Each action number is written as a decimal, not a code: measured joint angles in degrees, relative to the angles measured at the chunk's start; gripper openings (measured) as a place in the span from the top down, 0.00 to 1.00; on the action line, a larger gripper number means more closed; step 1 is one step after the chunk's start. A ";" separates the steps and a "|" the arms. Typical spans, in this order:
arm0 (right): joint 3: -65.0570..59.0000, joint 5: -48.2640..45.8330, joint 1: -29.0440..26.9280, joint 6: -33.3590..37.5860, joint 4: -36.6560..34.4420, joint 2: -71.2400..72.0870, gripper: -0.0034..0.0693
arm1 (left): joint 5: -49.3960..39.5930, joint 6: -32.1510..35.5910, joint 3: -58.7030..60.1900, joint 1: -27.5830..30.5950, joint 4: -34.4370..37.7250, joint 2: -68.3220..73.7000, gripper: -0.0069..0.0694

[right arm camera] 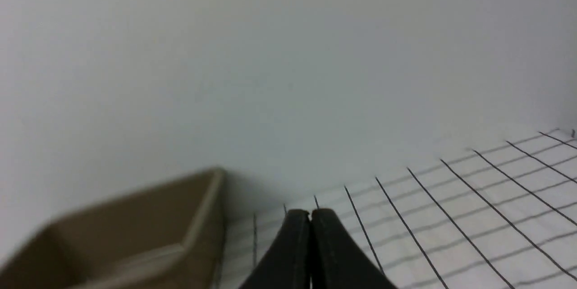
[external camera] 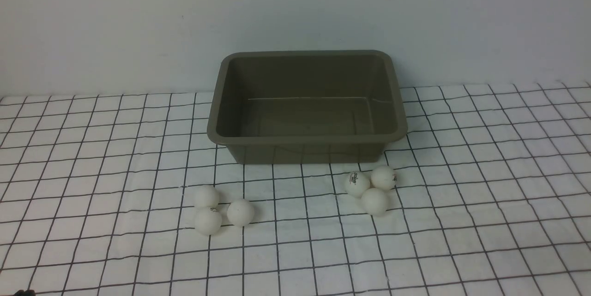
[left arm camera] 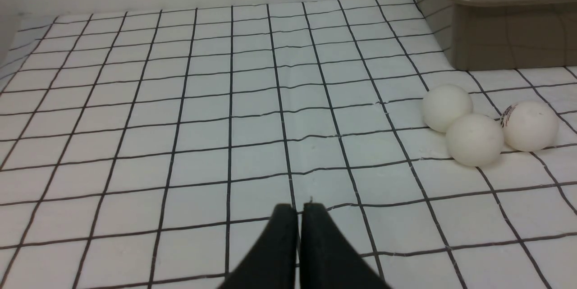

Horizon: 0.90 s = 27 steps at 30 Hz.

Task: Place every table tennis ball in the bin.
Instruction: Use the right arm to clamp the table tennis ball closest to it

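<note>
– Checking start cond. with you, Op-2: the left arm is idling, the right arm is moving, nothing held. The left gripper [left arm camera: 299, 208] is showing its jaws pressed together over bare checked cloth [left arm camera: 180, 99]. The right gripper [right arm camera: 310, 213] is likewise closed and pointing twd the wall [right arm camera: 288, 54].

– Copy, Op-1. Where are the table tennis balls [external camera: 240, 212] sitting?

– All six are resting on the cloth in front of the bin [external camera: 307, 139], and none are inside it. The left cluster [external camera: 208, 220] is three balls close-packed. The right cluster [external camera: 374, 201] is three touching, nearer the bin's front wall.

– Rec. procedure for the 1st pick?

– I'm advising as follows. Jaws should be opening fully before any descent. Each arm should be working its own-side cluster, outermost ball first, so the fingers aren't nudging the neighbours. Approach from above, centre over the ball, close gently. These balls are light and smooth, so they're prob. rolling at any side touch. Lift clear of the rim and release low over mid-bin to limit bounce-out.
</note>
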<state>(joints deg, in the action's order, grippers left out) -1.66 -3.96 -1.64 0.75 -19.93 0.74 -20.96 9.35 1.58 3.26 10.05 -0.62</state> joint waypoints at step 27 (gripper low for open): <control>10.42 -7.71 0.00 3.63 -16.48 -0.13 0.98 | 9.49 -10.62 0.00 0.00 51.23 0.00 0.91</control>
<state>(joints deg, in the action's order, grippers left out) 8.76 -11.67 -1.64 4.38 -36.41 0.60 -11.48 -1.27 1.58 3.26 61.29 -0.62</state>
